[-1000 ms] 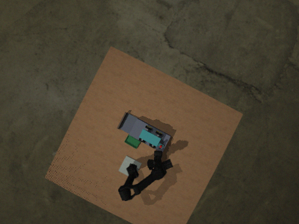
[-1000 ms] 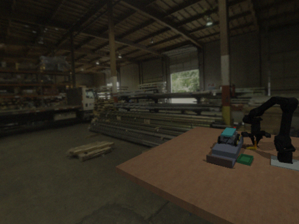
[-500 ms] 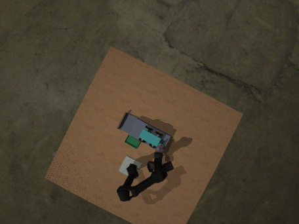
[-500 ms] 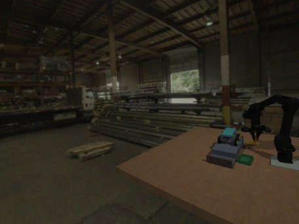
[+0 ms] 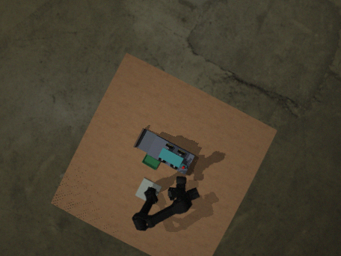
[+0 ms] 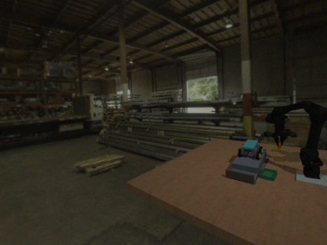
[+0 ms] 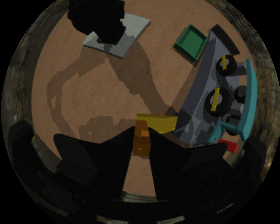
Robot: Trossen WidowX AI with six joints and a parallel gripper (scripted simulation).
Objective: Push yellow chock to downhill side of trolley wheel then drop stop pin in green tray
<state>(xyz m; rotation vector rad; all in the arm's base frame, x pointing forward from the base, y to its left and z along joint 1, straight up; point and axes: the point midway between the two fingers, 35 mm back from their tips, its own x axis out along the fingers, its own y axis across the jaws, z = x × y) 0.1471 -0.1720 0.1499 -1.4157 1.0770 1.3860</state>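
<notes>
My gripper [image 6: 280, 143] [image 7: 140, 130] is shut on the orange handle of the yellow chock [image 6: 275, 149] [image 7: 162, 123], which hangs above the table beside the ramp's uphill end; its black base is hard to see. In the top view the fingers and chock are hidden under the arm. The teal-topped trolley [image 5: 171, 157] [image 6: 250, 145] [image 7: 251, 100] stands on the grey ramp [image 5: 151, 141] [image 6: 247, 165] [image 7: 201, 95]. The red-headed stop pin [image 5: 183, 168] [image 6: 257, 140] [image 7: 229, 145] is at its uphill end. The green tray [image 5: 151, 162] [image 6: 268, 174] [image 7: 191, 43] is empty and lies beside the ramp.
The pale base plate [image 5: 143, 190] [image 6: 300, 177] [image 7: 131, 31] of the arm lies on the wooden table [image 5: 112, 105] [image 6: 201, 183] [image 7: 55, 65], nearer the tray's side of the ramp. A dark end board [image 5: 140, 138] [image 6: 240, 175] [image 7: 225, 39] closes the ramp's downhill end.
</notes>
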